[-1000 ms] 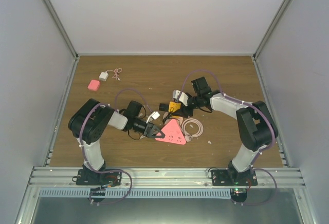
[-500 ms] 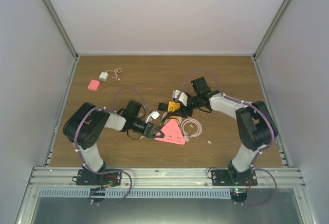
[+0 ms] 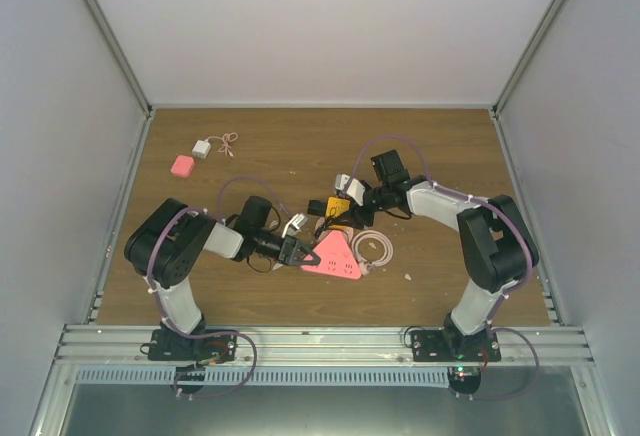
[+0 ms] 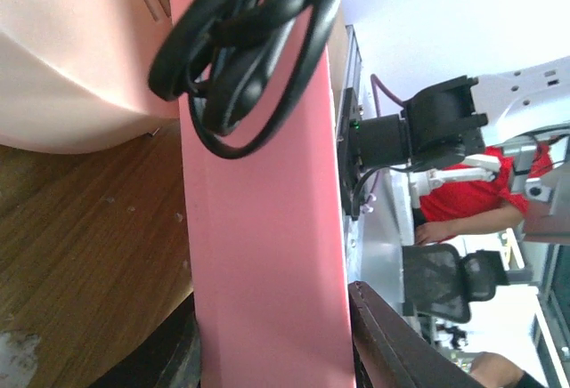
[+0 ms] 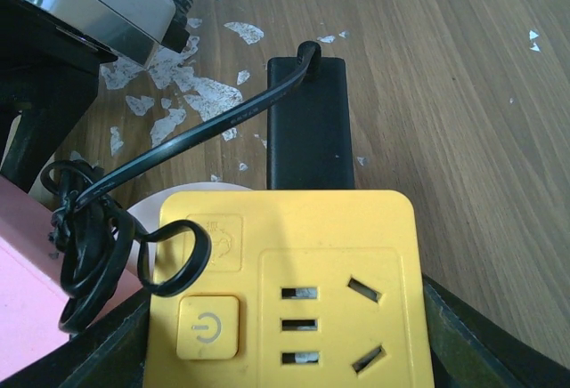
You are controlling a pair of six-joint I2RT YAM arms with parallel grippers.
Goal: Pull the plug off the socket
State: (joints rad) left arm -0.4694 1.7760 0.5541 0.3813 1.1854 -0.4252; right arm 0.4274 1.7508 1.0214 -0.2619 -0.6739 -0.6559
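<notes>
A yellow socket cube (image 5: 356,228) with a power button fills the right wrist view. My right gripper (image 5: 289,343) is shut on it, one jaw on each side. A black plug block (image 5: 307,121) lies against the cube's far side; its pins are hidden. Its black cable (image 5: 169,143) runs left and coils in loops. From above, the cube (image 3: 338,205) sits mid-table in my right gripper (image 3: 343,208). My left gripper (image 3: 297,252) is shut on the corner of a pink triangular power strip (image 3: 340,259). In the left wrist view that strip (image 4: 267,228) stands between the jaws of my left gripper (image 4: 276,352).
A coiled pale pink cable (image 3: 377,248) lies right of the strip. A small pink box (image 3: 182,165) and a white charger (image 3: 203,148) with a thin cord sit at the far left. White flecks (image 5: 191,94) litter the wood. Grey walls ring the table.
The left arm's upper link has swung slightly left and its gripper has held the pink strip nearly still. The right gripper has barely moved. Both grips are unchanged.
</notes>
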